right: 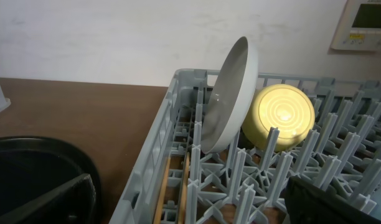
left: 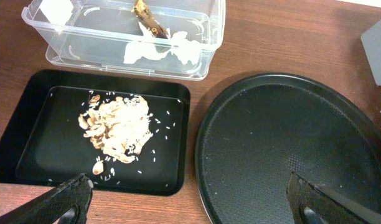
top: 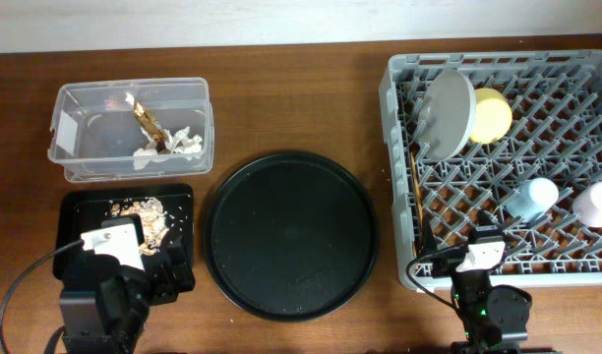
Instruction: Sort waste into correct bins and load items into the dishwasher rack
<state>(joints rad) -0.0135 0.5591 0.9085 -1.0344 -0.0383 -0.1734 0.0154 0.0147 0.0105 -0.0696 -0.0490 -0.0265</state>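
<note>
The clear tub [top: 75, 128] at the back left holds white tissue [top: 173, 145] and the brown-gold wrapper [top: 149, 123]; both show in the left wrist view, tissue [left: 156, 51], wrapper [left: 147, 22]. The shallow black tray [top: 80, 211] holds food scraps [top: 144, 211], also seen from the left wrist [left: 119, 127]. The grey rack [top: 399, 177] holds the plate [top: 449, 113], yellow bowl [top: 493, 115], blue cup [top: 532, 197], pink cup [top: 596, 205] and chopsticks [top: 416, 192]. My left gripper [left: 187, 199] is open and empty over the black tray's near edge. My right gripper [right: 190, 199] is open and empty at the rack's front left corner.
A large round black tray [top: 289, 234] lies between the bins and the rack, also in the left wrist view [left: 290, 143]. The right wrist view shows the plate [right: 231, 93] standing on edge, the bowl [right: 281, 118] behind it and chopsticks [right: 185, 186] by the rack wall.
</note>
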